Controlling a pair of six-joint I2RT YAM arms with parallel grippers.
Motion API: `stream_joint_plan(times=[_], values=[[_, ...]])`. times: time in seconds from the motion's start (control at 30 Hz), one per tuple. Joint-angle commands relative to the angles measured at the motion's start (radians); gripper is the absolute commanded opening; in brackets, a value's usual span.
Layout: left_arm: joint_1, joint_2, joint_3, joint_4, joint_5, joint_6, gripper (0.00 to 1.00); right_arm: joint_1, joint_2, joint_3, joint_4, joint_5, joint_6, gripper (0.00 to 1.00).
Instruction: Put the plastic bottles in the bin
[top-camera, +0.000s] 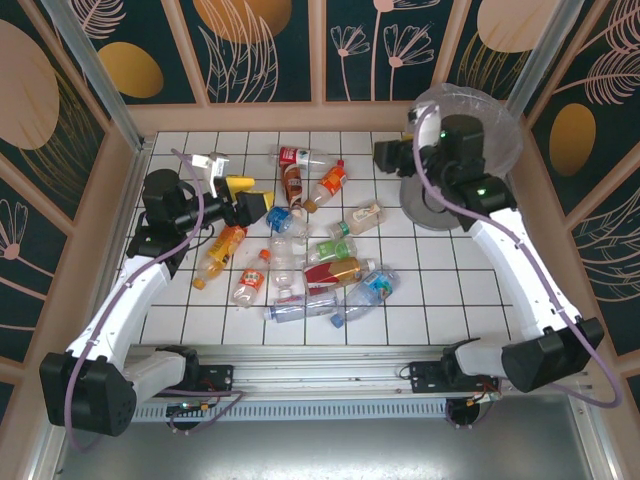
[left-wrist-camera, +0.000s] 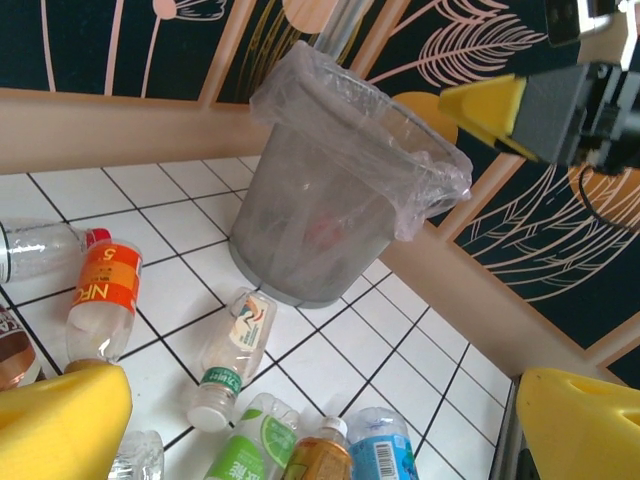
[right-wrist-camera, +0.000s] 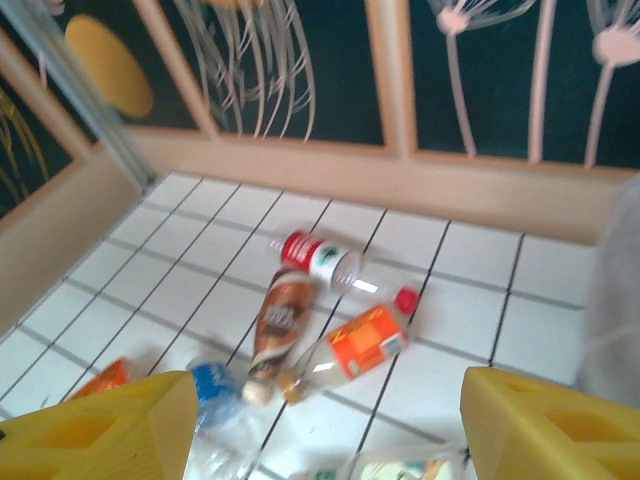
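Grey bin (top-camera: 425, 205): tall and round, lined with a clear crinkled bag folded over its rim. It stands in the far right corner of the table, close to the wooden back wall. A faint reddish patch shows through its wall in the left wrist view.
Table (top-camera: 450, 290): white tiles with dark joints.
Plastic bottles (top-camera: 285, 240): about a dozen small clear ones, some crushed, all lying on their sides. They form a loose heap across the middle of the table, left of the bin and apart from it.
Red-label bottle (top-camera: 297, 155): the one nearest the far edge.
Brown-label bottle (top-camera: 293, 185): just on the near side of the red-label one, pointing toward the near edge.
Orange-label bottle (top-camera: 328, 185): just beside the brown-label one, on its right and slanted.
Beige-label bottle (top-camera: 358, 218): has a white cap and lies closest to the bin, with bare tiles between them.
Green-label bottle (top-camera: 330, 250), amber bottle (top-camera: 345, 270), blue-label bottle (top-camera: 368, 290): packed close together in the near half of the heap.
Orange-drink bottle (top-camera: 222, 250): lies at the left side of the heap, toward the left edge.
Left gripper (top-camera: 250, 195): yellow fingers spread wide with nothing between them, at the far left side of the heap.
Right gripper (right-wrist-camera: 325, 425): yellow fingers apart and empty, held just left of the bin's rim, above the tiles by the far edge.
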Motion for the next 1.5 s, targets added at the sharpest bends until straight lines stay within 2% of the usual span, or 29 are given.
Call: stream_joint_plan(times=[0.0, 0.2, 0.37, 0.57, 0.7, 0.8, 0.9, 0.93, 1.1, 1.27, 1.47], values=[[-0.007, -0.022, 0.029, -0.056, -0.002, 0.064, 0.99, 0.065, -0.033, -0.050, -0.048, 0.070, 0.031, 0.71], [-0.007, -0.015, 0.079, -0.244, -0.001, 0.210, 0.99, 0.145, 0.002, -0.119, -0.182, 0.008, 0.017, 0.70], [-0.007, -0.003, 0.078, -0.329, -0.007, 0.236, 0.99, 0.226, 0.000, -0.223, -0.230, 0.025, 0.048, 0.68], [-0.007, 0.002, 0.079, -0.310, -0.007, 0.230, 0.99, 0.312, -0.023, -0.334, -0.246, 0.040, 0.173, 0.66], [-0.006, 0.002, 0.066, -0.270, 0.002, 0.201, 0.99, 0.434, -0.016, -0.371, -0.260, 0.090, 0.248, 0.66], [-0.007, -0.001, 0.066, -0.264, -0.035, 0.194, 0.99, 0.511, -0.023, -0.414, -0.198, 0.051, 0.207, 0.66], [-0.007, -0.016, 0.068, -0.255, -0.218, 0.163, 0.98, 0.567, 0.001, -0.422, -0.147, 0.088, 0.151, 0.67], [-0.007, -0.019, 0.068, -0.256, -0.249, 0.159, 0.99, 0.582, 0.015, -0.422, -0.136, 0.100, 0.119, 0.68], [-0.007, -0.043, 0.061, -0.256, -0.253, 0.179, 0.99, 0.671, 0.122, -0.379, -0.117, 0.114, -0.005, 0.69], [-0.007, -0.063, 0.058, -0.265, -0.372, 0.171, 0.99, 0.747, 0.241, -0.317, -0.117, 0.142, -0.092, 0.69], [-0.007, -0.060, 0.055, -0.264, -0.321, 0.181, 0.99, 0.816, 0.359, -0.239, -0.110, 0.170, -0.150, 0.69]])
